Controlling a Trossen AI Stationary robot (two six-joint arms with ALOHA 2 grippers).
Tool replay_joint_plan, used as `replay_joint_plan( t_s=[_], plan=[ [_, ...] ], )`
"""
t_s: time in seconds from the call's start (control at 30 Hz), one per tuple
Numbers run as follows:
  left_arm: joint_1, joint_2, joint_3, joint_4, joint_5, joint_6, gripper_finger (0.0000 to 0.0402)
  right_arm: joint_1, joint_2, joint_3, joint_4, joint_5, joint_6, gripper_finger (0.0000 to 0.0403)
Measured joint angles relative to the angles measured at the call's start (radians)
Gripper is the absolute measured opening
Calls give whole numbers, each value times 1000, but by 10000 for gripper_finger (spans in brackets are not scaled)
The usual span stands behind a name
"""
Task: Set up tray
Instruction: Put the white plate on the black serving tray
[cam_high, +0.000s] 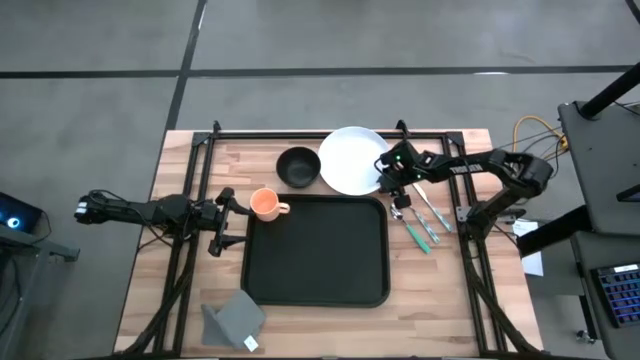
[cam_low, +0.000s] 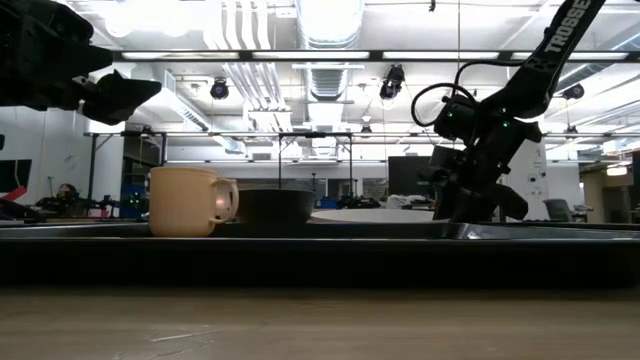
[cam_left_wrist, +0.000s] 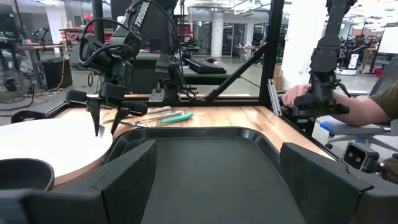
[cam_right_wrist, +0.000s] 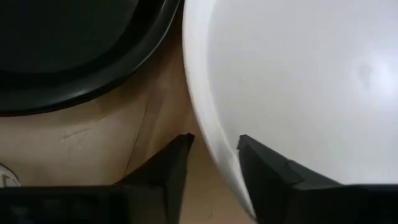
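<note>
The black tray (cam_high: 315, 250) lies mid-table, with an orange cup (cam_high: 265, 204) standing on its far-left corner. The white plate (cam_high: 352, 160) and a black bowl (cam_high: 298, 167) rest on the wood beyond the tray's far edge. My right gripper (cam_high: 392, 183) is closing, pointing down at the plate's near-right rim (cam_right_wrist: 199, 118), with one finger on either side of that rim. My left gripper (cam_high: 235, 220) is open and level at the tray's left edge, near the cup. Its fingers frame the tray (cam_left_wrist: 211, 162) in the left wrist view. My right gripper (cam_right_wrist: 214, 140) comes from above, pointing down. One finger (cam_right_wrist: 261, 162) is over the plate's rim and the other (cam_right_wrist: 174, 158) over the bare wood outside it. The plate lies flat on the table. Whether either finger touches it, I cannot tell.
Green-handled cutlery (cam_high: 420, 215) lies on the wood right of the tray. A folded grey napkin (cam_high: 235, 322) sits at the near edge, left of the tray. A person's hand (cam_left_wrist: 305, 96) shows beyond the table's near side. Black frame rails run along the table's edges.
</note>
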Motion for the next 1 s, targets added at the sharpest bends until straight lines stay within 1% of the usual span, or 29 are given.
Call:
replay_joint_plan(
  t_s=[0.2, 0.23, 0.4, 0.7, 0.77, 0.87, 1.0],
  plan=[
    [0, 0, 0, 0, 0, 0, 315, 0, -2, 3, -3, 40, -7, 29],
    [0, 0, 0, 0, 1, 0, 315, 0, -2, 8, -2, 52, -5, 19],
    [0, 0, 0, 0, 2, 0, 315, 2, -2, 30, -4, 77, 45, 10],
    [0, 0, 0, 0, 3, 0, 315, 4, -16, 45, -7, 94, 93, 9],
    [0, 0, 0, 0, 3, 0, 315, 7, -30, 45, -9, 98, 96, 8],
    [0, 0, 0, 0, 3, 0, 315, 19, -59, 45, -9, 130, 118, 8],
    [0, 0, 0, 0, 3, 0, 315, 45, -120, 45, -11, 161, 153, 8]
  ],
)
